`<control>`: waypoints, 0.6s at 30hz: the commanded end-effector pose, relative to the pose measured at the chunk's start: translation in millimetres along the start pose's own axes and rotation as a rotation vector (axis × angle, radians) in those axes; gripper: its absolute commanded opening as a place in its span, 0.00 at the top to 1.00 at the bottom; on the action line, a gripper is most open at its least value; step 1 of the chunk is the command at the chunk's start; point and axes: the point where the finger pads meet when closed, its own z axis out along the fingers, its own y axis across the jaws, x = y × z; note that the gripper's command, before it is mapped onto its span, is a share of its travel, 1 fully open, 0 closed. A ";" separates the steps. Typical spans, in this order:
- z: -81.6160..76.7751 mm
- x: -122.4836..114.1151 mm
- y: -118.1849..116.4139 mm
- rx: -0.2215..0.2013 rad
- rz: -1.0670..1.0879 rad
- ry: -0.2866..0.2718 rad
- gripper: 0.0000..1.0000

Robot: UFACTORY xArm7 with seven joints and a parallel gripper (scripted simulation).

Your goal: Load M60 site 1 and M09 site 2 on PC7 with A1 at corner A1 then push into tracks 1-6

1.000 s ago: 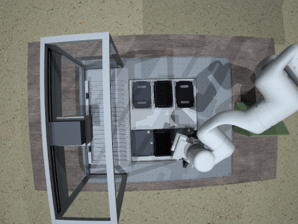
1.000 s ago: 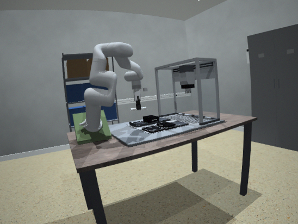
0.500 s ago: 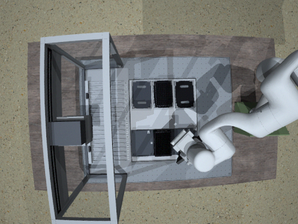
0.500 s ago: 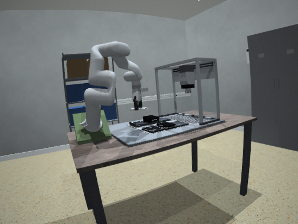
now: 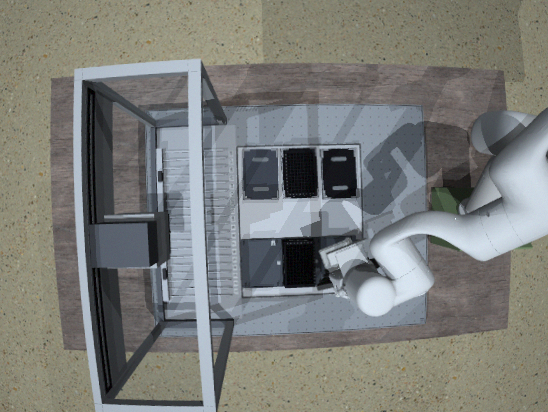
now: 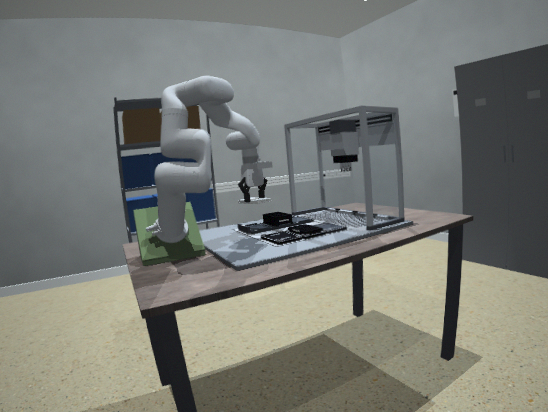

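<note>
The plate carrier PC7 point(image 5: 300, 265) lies on the apron in front of the rails point(image 5: 200, 225). A black deep-well block, M09 point(image 5: 299, 262), sits on its middle site and shows as a tall black block in the side view point(image 6: 277, 217). The site nearest the rails point(image 5: 260, 262) is bare. My gripper point(image 6: 252, 192) point(image 5: 336, 255) is shut on a pale flat plate, M60 point(image 6: 254, 200). It holds the plate level, well above the carrier's handle end. M06 point(image 5: 300, 172) is a black plate in the middle nest. The nests on either side point(image 5: 340, 172) point(image 5: 260, 174) are empty.
The instrument's open frame point(image 5: 145, 230) stands over the rails, with a dark head block point(image 5: 125, 242) inside. My arm's forearm and wrist point(image 5: 385, 280) hide the carrier's handle end from above. A green base plate point(image 6: 167, 242) holds the arm.
</note>
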 end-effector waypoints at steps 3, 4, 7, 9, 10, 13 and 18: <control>-1.9 -0.8 -1.3 0.006 0.235 0.002 1.00; -1.9 -0.8 -1.3 0.006 0.268 0.002 1.00; -1.9 -0.7 -1.3 0.006 0.339 0.002 1.00; -1.9 -0.7 -1.3 0.006 0.339 0.002 1.00; -1.9 -0.8 -1.3 0.006 0.339 0.002 1.00; -1.9 -0.7 -1.4 0.006 0.339 0.002 1.00; -1.9 -0.7 -1.3 0.006 0.339 0.002 1.00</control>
